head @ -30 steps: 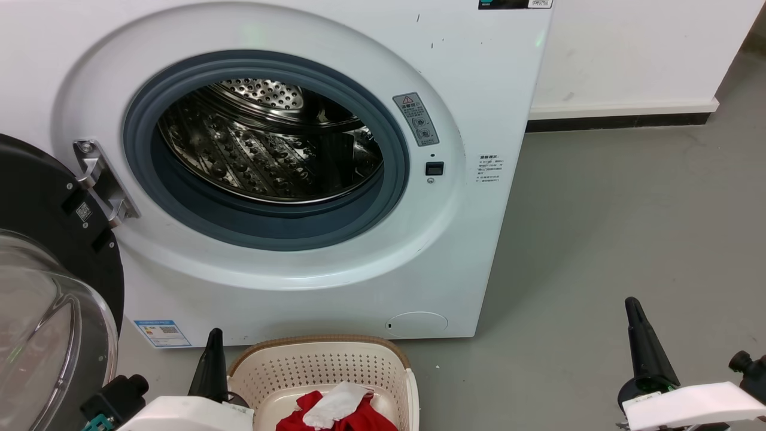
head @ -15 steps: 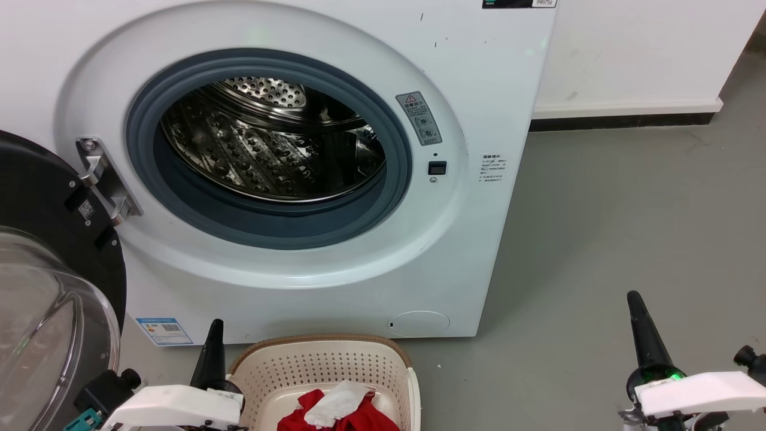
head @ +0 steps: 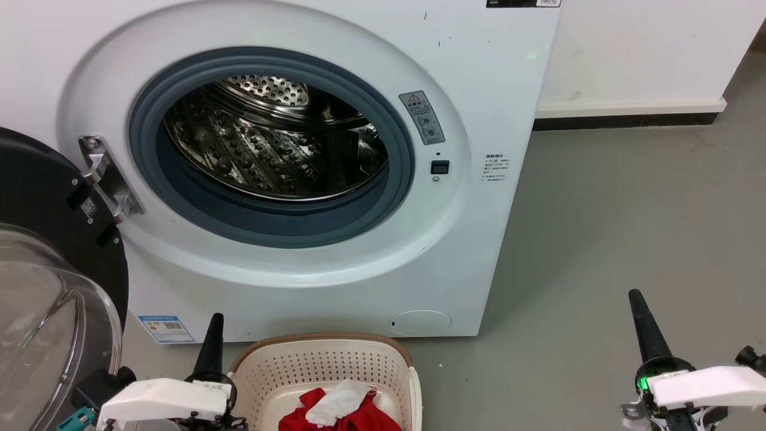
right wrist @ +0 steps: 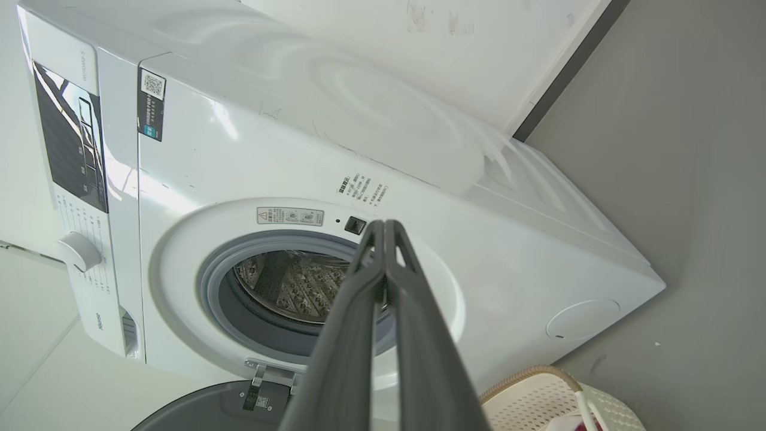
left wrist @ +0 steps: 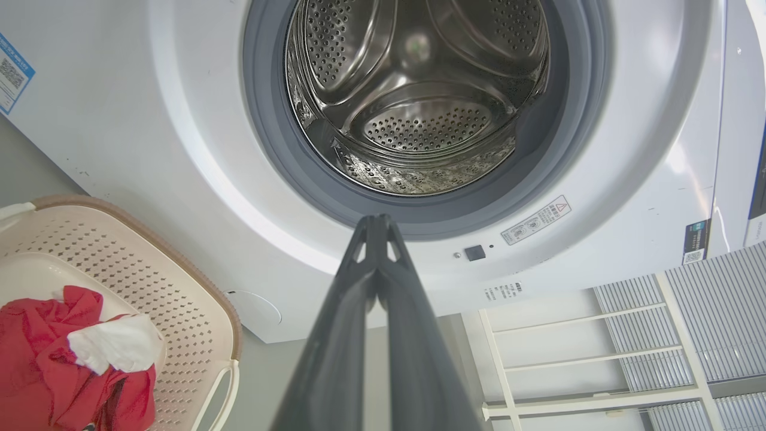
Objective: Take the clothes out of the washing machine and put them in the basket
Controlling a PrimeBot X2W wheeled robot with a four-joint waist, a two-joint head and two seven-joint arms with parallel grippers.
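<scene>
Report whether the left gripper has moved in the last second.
Yes. The left gripper has crept up the head view, toward the washing machine: its tip now reaches the top edge of the blue label, where it stood lower before.

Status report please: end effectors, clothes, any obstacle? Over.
Left end effector shut, right end effector shut, both hold nothing. Clothes lie in basket. Open door stands at robot's left.

My head cam sits close, looking forward and down at the washing machine point(head: 491, 90) and the basket point(head: 323, 362). Both wrist cams tilt up at the same porthole point(left wrist: 419, 108); left one's nearer, right rolled sideways.
</scene>
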